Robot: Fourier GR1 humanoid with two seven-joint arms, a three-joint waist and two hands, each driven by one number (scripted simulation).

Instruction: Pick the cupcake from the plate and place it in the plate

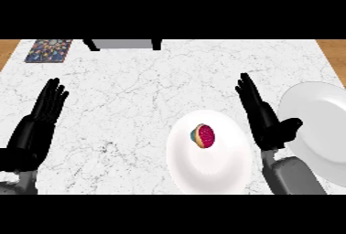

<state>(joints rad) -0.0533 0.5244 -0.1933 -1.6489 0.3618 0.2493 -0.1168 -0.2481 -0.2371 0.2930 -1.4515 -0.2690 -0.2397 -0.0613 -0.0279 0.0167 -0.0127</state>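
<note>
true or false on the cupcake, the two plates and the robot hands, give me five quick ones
1. The cupcake lies on the plate nearer the middle of the counter. True.
2. The right robot hand is curled round the cupcake. False: its fingers are straight and it stands beside that plate, not touching the cupcake.
3. The second plate, at the right edge, has nothing on its visible part. True.
4. The left robot hand rests on a plate. False: it is open at the left, far from both plates.
5. A patterned mat lies at the counter's far right corner. False: it is at the far left corner.
</note>
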